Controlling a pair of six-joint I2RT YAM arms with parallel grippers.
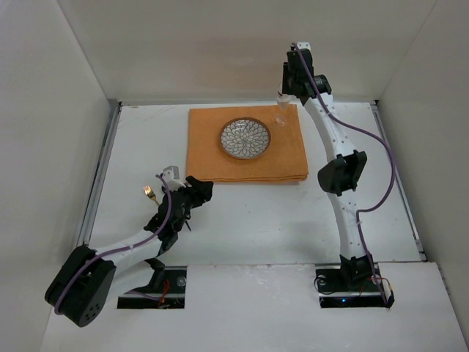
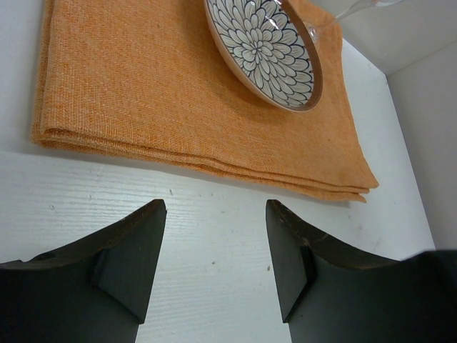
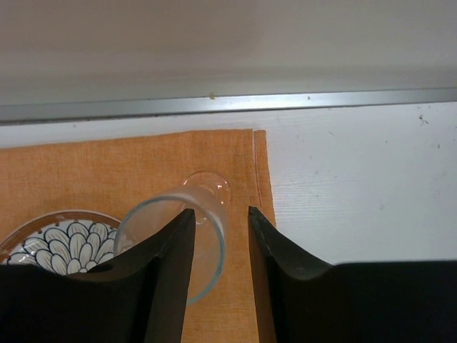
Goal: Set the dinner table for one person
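The white dinner table (image 1: 249, 220) carries an orange placemat (image 1: 212, 158) at the back middle. A blue-and-white patterned plate (image 1: 245, 138) sits on the mat. A clear stemmed glass (image 1: 280, 117) stands upright on the mat's far right corner. My right gripper (image 1: 284, 99) hovers over the glass (image 3: 207, 194) with its jaws open. Its left finger overlaps the rim, and the right finger stands clear of it. My left gripper (image 1: 203, 190) is open and empty over bare table (image 2: 214, 207), just in front of the mat (image 2: 143, 86) and plate (image 2: 275, 50).
A small gold utensil (image 1: 149, 193) lies on the table left of my left gripper, partly hidden by the arm. White walls enclose the table on three sides, with metal rails along the left (image 1: 99, 176), the right (image 1: 399, 176) and the back (image 3: 228, 103).
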